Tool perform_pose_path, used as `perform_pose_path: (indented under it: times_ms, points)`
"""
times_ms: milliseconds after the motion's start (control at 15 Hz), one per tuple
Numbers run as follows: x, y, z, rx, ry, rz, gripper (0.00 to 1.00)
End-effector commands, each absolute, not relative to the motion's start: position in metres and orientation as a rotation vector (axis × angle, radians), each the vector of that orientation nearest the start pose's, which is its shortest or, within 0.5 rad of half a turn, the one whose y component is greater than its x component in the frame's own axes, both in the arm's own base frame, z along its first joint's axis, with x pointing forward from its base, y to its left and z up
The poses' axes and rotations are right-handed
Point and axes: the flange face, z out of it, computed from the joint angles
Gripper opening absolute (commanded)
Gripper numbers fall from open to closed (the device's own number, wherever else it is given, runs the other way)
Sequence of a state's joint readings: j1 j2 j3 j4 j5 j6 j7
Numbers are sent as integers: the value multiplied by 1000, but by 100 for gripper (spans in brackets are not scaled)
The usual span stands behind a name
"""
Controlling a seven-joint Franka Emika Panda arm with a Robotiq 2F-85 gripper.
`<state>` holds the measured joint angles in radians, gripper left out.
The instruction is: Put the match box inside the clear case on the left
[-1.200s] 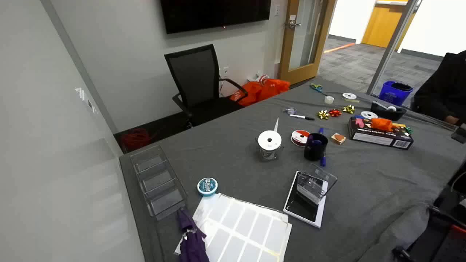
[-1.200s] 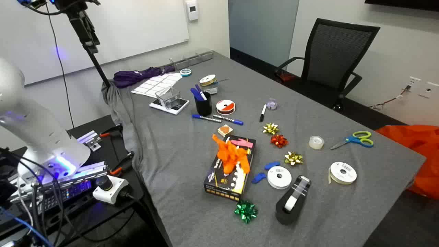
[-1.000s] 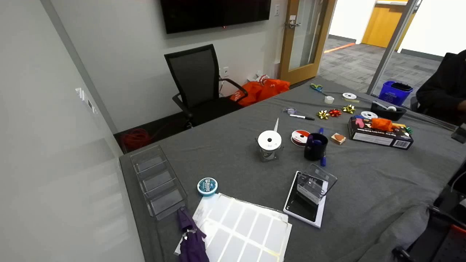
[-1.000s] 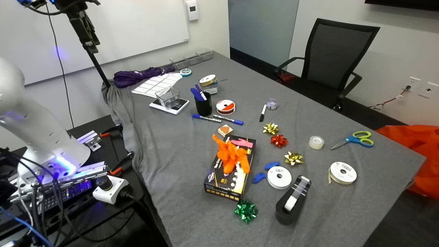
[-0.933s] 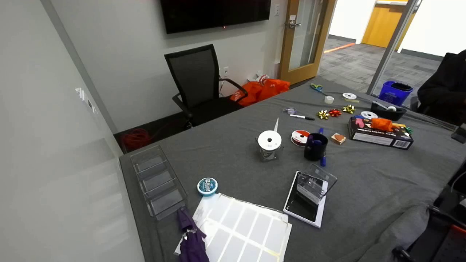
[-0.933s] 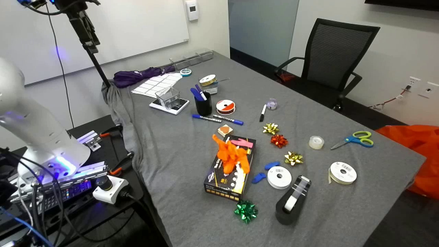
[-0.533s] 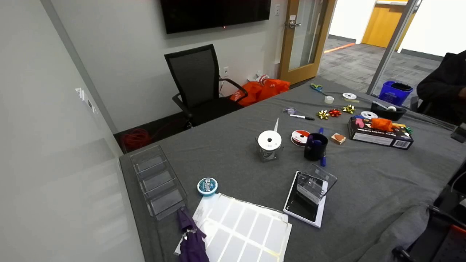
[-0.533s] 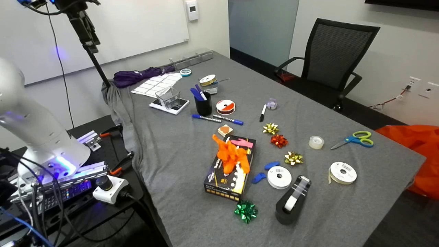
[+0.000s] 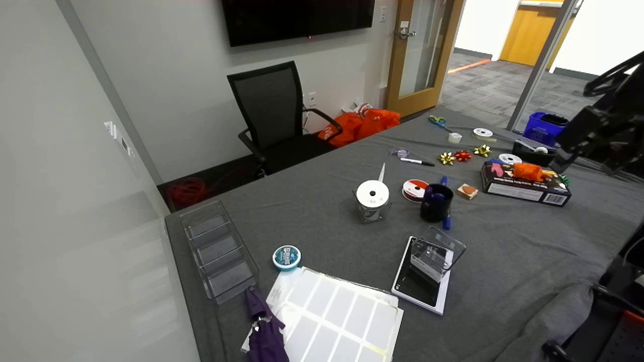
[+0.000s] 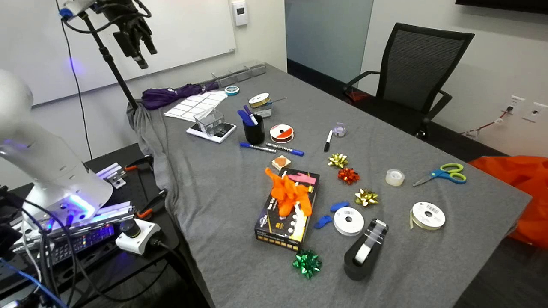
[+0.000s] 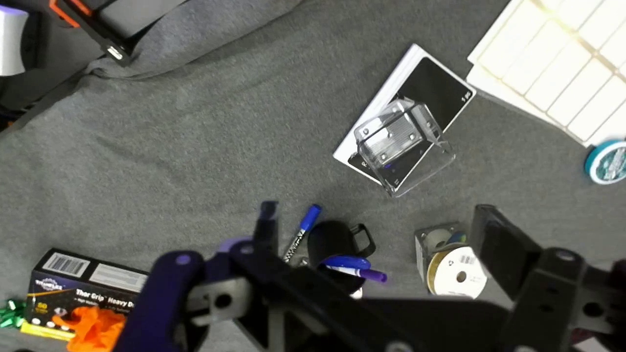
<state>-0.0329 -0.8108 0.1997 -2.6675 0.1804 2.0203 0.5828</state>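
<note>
The gripper (image 11: 377, 216) hangs wide and empty; the match box (image 10: 281, 162) lies well below it. Best descend squarely, clear of the glove box (image 10: 282, 226).

Counter (image 10: 218, 201), covered in grey cloth (image 9: 327, 234), creased near one edge. Match box (image 10: 281, 162) lies flat just beside the black carton (image 10: 274, 229); scissors (image 10: 443, 174), tape dispenser (image 10: 364, 254) and green bow (image 10: 307, 263) also rest there. Divided clear case (image 9: 219, 251) lies near the counter's edge, round tin (image 9: 287, 257) nearby.
</note>
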Motion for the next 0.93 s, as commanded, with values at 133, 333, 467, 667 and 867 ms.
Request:
perform_pose_path:
  times_ms: [133,333,467,667,867]
  points:
    - [384,60,450,-2738,1238,-155,100]
    - [408,60,434,-2613,1450,-80,100]
    - [417,61,431,-2539,1586,-15,100]
    - [410,62,431,-2573,1557,-50,100]
    - [414,62,431,-2563,1570,-43,100]
